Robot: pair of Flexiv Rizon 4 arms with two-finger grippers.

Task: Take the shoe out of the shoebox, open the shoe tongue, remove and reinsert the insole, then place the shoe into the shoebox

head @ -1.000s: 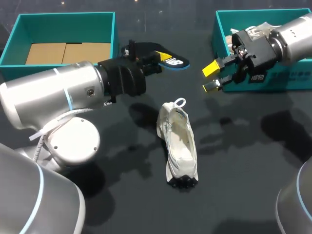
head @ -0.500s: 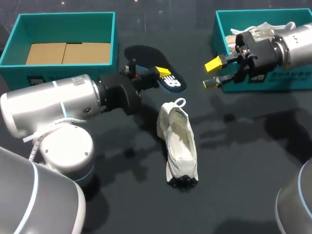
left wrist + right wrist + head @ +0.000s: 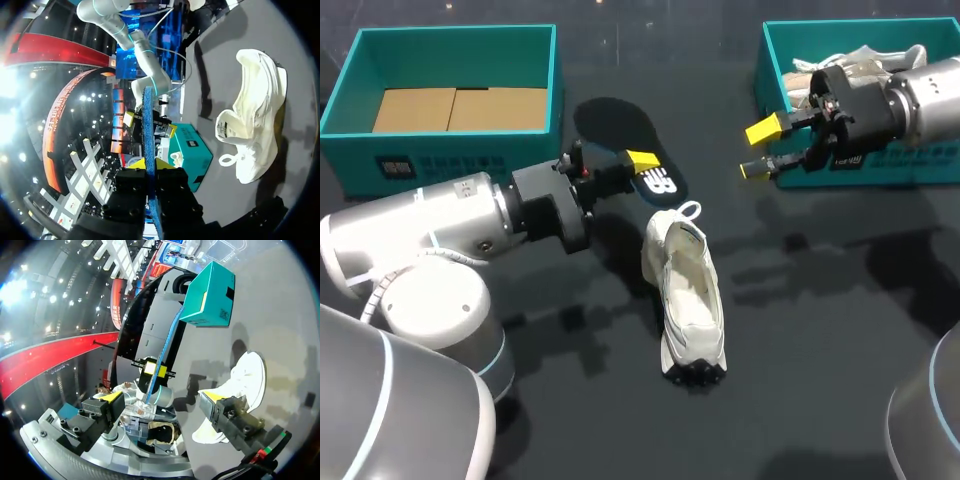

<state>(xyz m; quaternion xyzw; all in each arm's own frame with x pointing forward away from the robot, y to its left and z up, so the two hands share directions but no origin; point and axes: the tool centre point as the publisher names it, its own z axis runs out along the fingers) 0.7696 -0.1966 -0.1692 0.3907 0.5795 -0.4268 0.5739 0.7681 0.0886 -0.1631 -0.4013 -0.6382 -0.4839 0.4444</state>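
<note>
Insole [image 3: 615,125] lower now, nearer the shoe [image 3: 688,295] — edge-on between left gripper's [image 3: 150,163] clamped fingers; right gripper [image 3: 760,150] spread wide, seemingly empty.

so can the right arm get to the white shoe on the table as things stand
Probably yes. The right gripper hangs open in front of the shoebox, with nothing between it and the white shoe. The left gripper, shut on the insole, is off to the toe's other side.

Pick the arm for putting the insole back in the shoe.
Left. The left pincer is shut on the insole, beside the shoe's toe. The right pincer hangs open and empty by the right shoebox.
</note>
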